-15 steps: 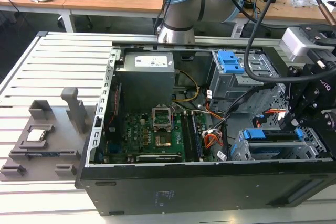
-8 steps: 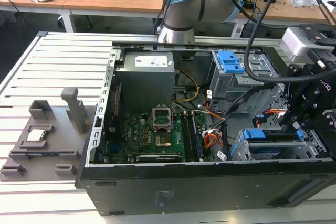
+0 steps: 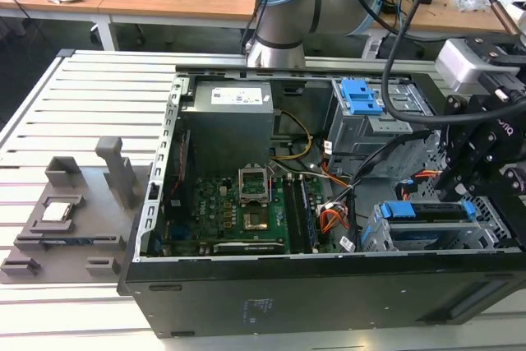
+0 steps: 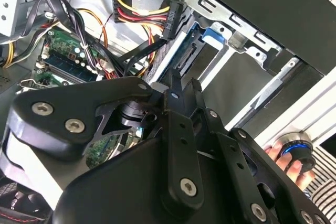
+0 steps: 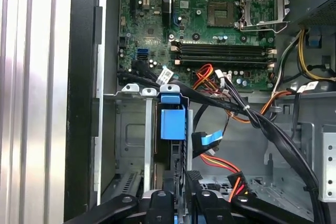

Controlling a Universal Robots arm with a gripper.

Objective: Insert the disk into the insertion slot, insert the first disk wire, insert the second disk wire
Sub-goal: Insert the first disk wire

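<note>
In the exterior view, an open computer case (image 3: 329, 302) lies on a slatted table (image 3: 82, 121). The gripper (image 3: 457, 191) hangs over the insertion slot (image 3: 380, 240) at the case's corner on the exterior view's right. The disk (image 3: 436, 213) sits inside that slot, with its blue carrier showing at both ends. The gripper is partly open. A taller cage (image 3: 362, 121) with a blue latch plate stands beyond.

In the second wrist view, a black power connector (image 4: 170, 19) with red and yellow wires hangs near the disk's end; whether it is plugged in cannot be told. A person's hand (image 4: 283, 161) rests on a round knob (image 4: 294, 148) outside the case.

In the first wrist view, a black connector with a short blue tab lies beside the slot, and the motherboard (image 5: 210, 24) is beyond it.
</note>
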